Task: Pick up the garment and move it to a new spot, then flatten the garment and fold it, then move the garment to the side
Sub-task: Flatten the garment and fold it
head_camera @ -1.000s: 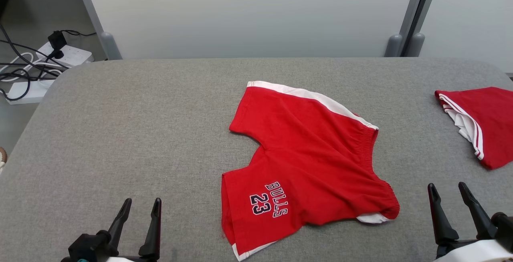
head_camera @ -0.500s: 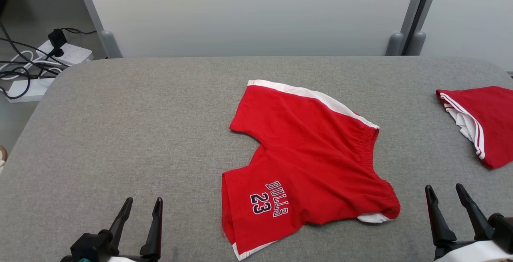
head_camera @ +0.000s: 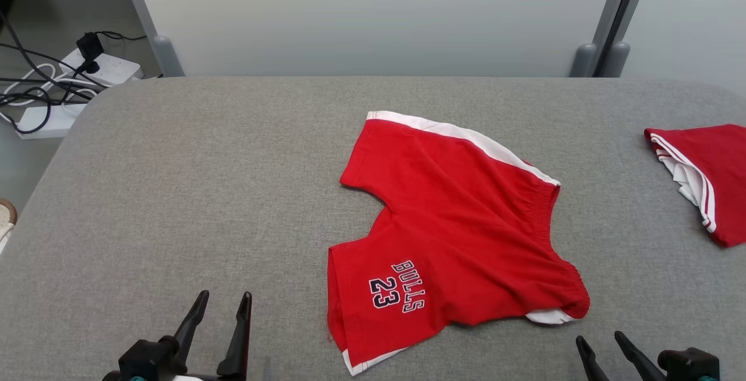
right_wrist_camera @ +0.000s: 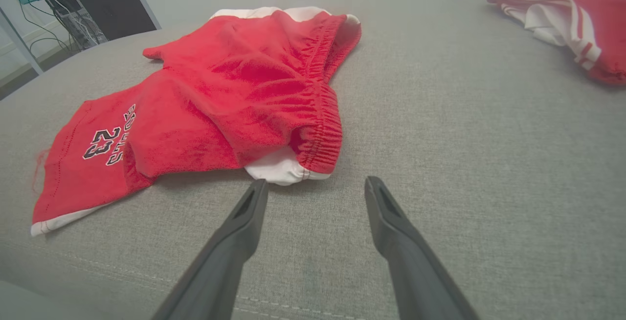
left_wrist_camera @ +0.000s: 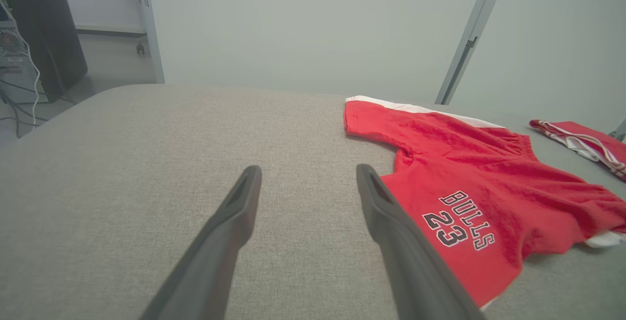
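The garment (head_camera: 454, 229) is a pair of red shorts with white trim and "BULLS 23" printed on one leg, lying spread on the grey padded table (head_camera: 186, 194). It also appears in the left wrist view, garment (left_wrist_camera: 479, 183), and in the right wrist view, garment (right_wrist_camera: 220, 100). My left gripper (head_camera: 224, 300) is open near the front edge, left of the shorts, with nothing between its fingers (left_wrist_camera: 234, 222). My right gripper (head_camera: 600, 339) is open low at the front right, just short of the waistband corner, and its fingers (right_wrist_camera: 391, 222) hold nothing.
A second red garment with white stripes (head_camera: 705, 177) lies at the table's right edge. Power strips and cables (head_camera: 64, 78) sit on the floor past the back left corner. Pale partition panels (head_camera: 373, 14) stand behind the table.
The head view has shifted a little, so everything sits slightly further right. My right gripper has dropped lower in that view, only its fingertips showing. The shorts have not moved.
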